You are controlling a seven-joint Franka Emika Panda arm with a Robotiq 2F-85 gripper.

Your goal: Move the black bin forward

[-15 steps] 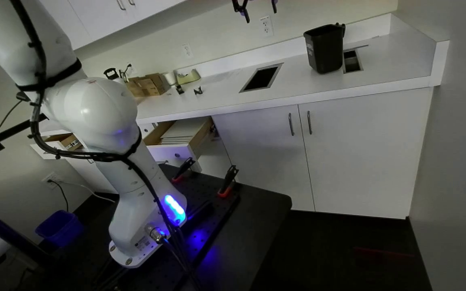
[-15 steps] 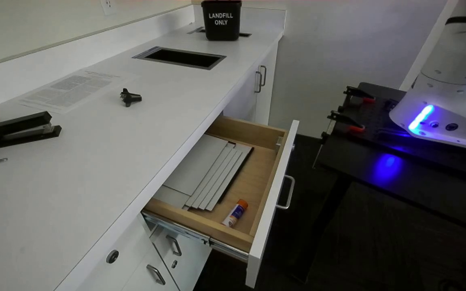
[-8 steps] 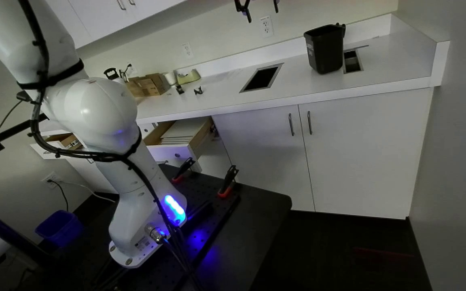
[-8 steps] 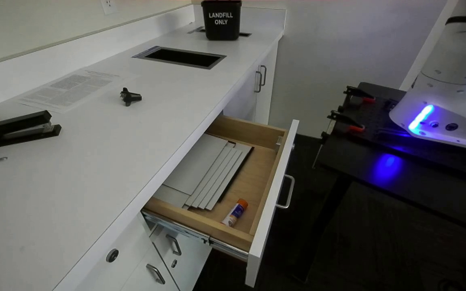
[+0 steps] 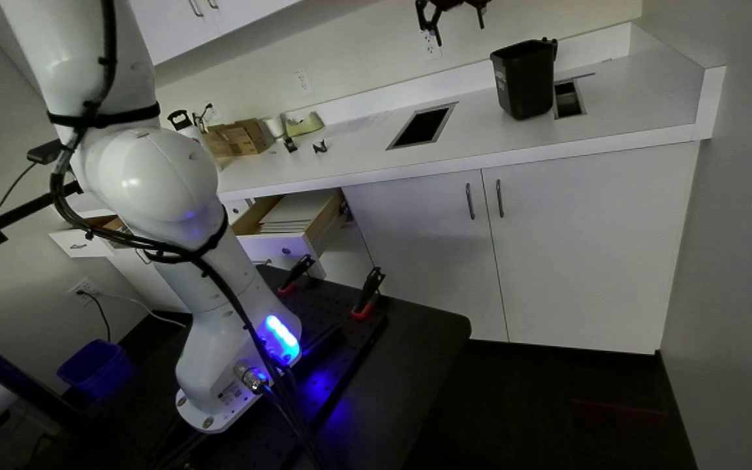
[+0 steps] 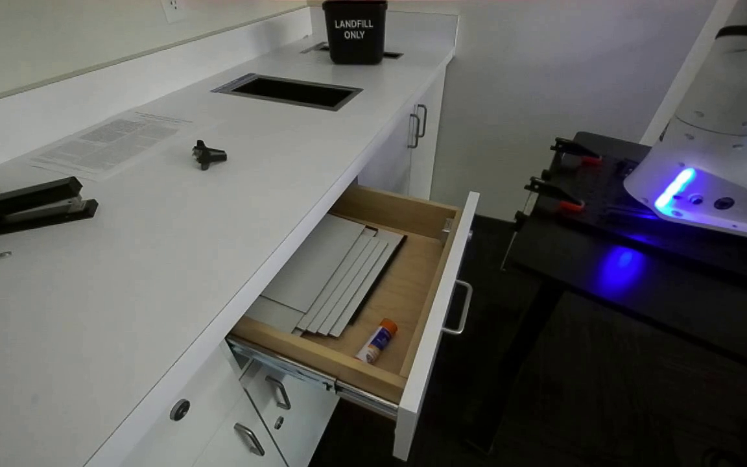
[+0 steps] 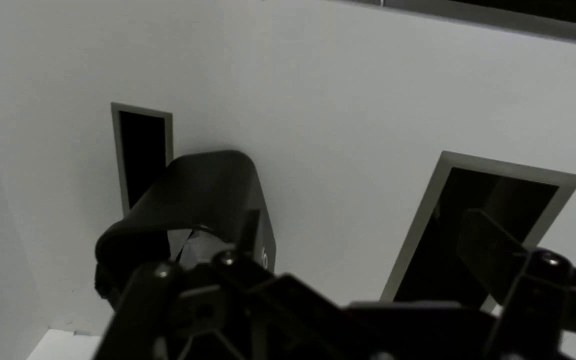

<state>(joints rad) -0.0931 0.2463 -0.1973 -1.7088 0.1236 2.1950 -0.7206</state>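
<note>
The black bin (image 5: 525, 81) stands upright on the white counter (image 5: 480, 140), beside a small square cutout. In an exterior view its front reads "LANDFILL ONLY" and the black bin (image 6: 355, 48) is cut off at the top edge. My gripper (image 5: 461, 34) hangs above the counter, to the left of the bin and higher than its rim. In the wrist view my gripper (image 7: 363, 217) has its fingers wide apart with nothing between them. There the black bin (image 7: 208, 187) is at the left, partly hidden behind one finger. The gripper does not show in the view with the lettering.
A rectangular cutout (image 5: 423, 126) lies left of the bin, and a small cutout (image 5: 568, 99) lies beside it. A drawer (image 6: 438, 324) stands open with boards and a glue stick. A stapler (image 6: 23, 207) and a black staple remover (image 6: 208, 155) lie on the counter.
In an exterior view my gripper has moved right, toward the bin, and slightly down. The upper arm has swung right too. The bin has not moved.
</note>
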